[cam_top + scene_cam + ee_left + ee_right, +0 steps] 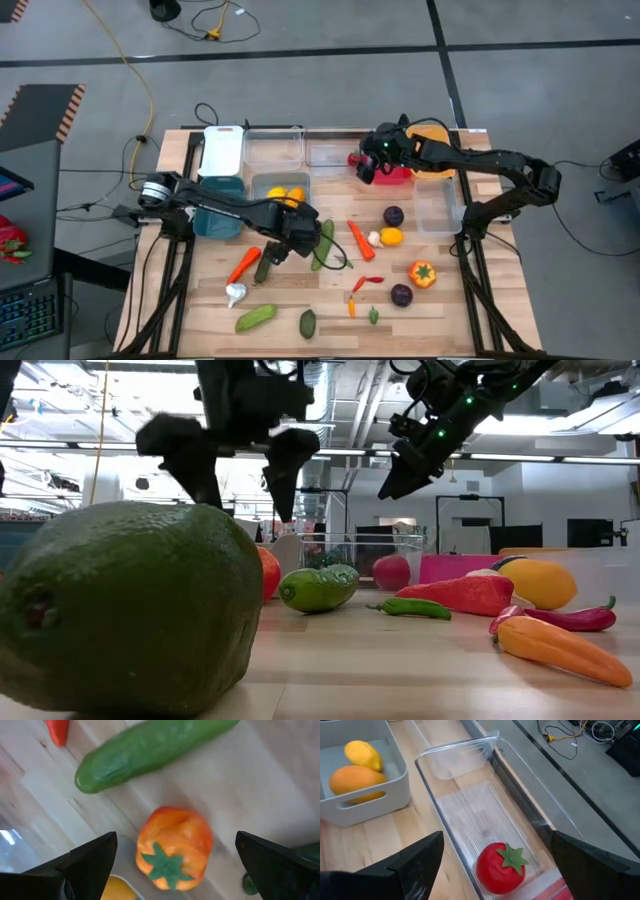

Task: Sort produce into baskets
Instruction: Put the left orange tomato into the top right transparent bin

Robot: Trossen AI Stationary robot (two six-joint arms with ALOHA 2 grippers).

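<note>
- My left gripper (283, 238) hangs over the middle of the slatted wooden table (200, 310), fingers (90, 857) spread wide and holding nothing.
- Between those fingers, in my left wrist view, sits an orange toy pepper with a green star-shaped stem (172, 850), resting on the wood and touching neither finger.
- Just beyond it lies a long green plastic cucumber (150, 750), apart from the pepper.
- At the table's left back stand the white rectangular plastic tub (223, 148) and, in front of it, the dark teal tub (217, 205).
- Beside the teal one, the grey-blue tub (268, 183) holds yellow and orange toy fruit (360, 770).
- Loose on the left front of the table: an orange carrot (243, 264), a white garlic bulb (235, 293) and a short green cucumber (255, 318).
- Toward the middle lie a second carrot (360, 240), a small red chilli (366, 283) and a dark green avocado-shaped piece (307, 322).
- My right gripper (364, 165) is over the back row, fingers (415, 862) parted and empty.
- Below it, a narrow clear plastic tub (485, 815) holds one red toy tomato with a green leafy top (501, 868), untouched by my fingers.
- Right of centre on the wood: two dark purple balls (394, 216), one nearer the back and one nearer the front, a yellow lemon (391, 237) and another orange pepper (422, 273).
- A second clear tub (437, 210) stands at the right edge.
</note>
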